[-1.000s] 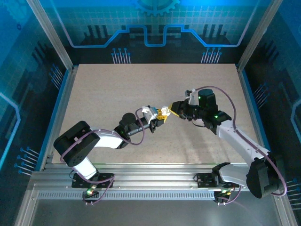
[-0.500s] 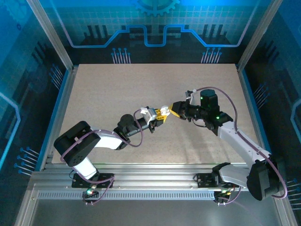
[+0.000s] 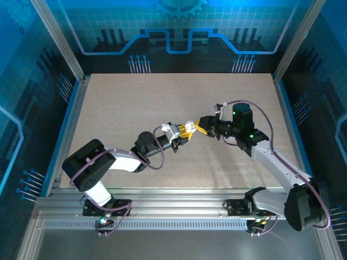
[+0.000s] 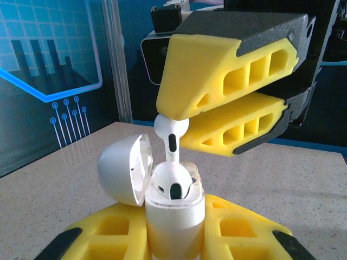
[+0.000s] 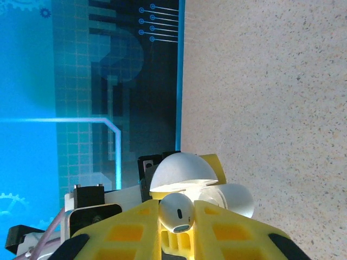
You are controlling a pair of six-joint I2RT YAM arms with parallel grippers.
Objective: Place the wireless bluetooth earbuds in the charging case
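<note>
The charging case [image 4: 174,214] is a smooth, glossy white capsule with rounded corners. It stands upright, and its domed hinged lid [image 4: 122,168] is swung open to the left in the left wrist view. The left gripper [image 4: 174,238] is clenched on the case body, with a yellow foam-like finger [image 4: 114,233] of ribbed, hollow-cell form on each side. One seated earbud [image 4: 174,187], glossy white with a dark oval port, rests inside the open mouth of the case. The right gripper [image 5: 177,216] is clamped on the bulbous head of a second, held earbud [image 4: 171,130]. This earbud is white and stem-shaped, and its stem points down toward the case. The stem tip reaches the case mouth just behind the seated earbud; whether it has entered its socket cannot be told. The table [image 3: 135,108] is a matt, beige, finely speckled slab. In the top view the left arm extends from its base at the lower left, with the forearm running right toward the table centre. The right arm rises from the lower right and angles up and left, its wrist turned toward the left arm. The two grippers meet tip to tip near the table centre
</note>
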